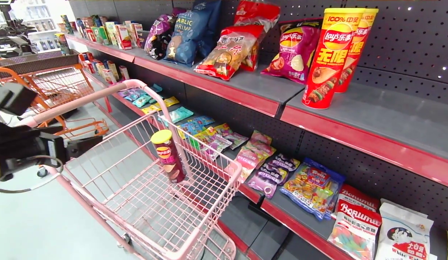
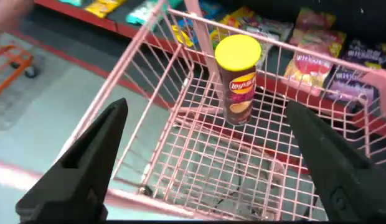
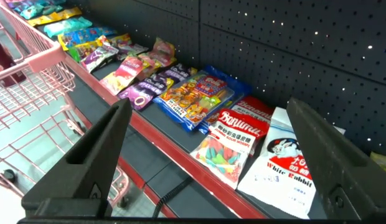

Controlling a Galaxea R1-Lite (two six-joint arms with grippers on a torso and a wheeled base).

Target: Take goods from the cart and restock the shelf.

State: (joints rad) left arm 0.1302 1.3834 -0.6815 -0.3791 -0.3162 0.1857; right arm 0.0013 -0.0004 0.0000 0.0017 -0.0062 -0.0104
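Observation:
A pink wire cart stands against the shelving. In it a dark maroon chip can with a yellow lid stands upright, close to the side nearest the shelf. In the left wrist view that can lies beyond my left gripper, which hangs open above the cart's basket with nothing between its fingers. My right gripper is open too, held in front of the lower shelf over its candy bags. Two tall red chip cans stand on the grey upper shelf.
Snack bags and boxes line the upper shelf left of the red cans; bare shelf lies to their right. Candy packets cover the lower shelf. An orange cart stands behind at the far left. Grey floor lies left of the pink cart.

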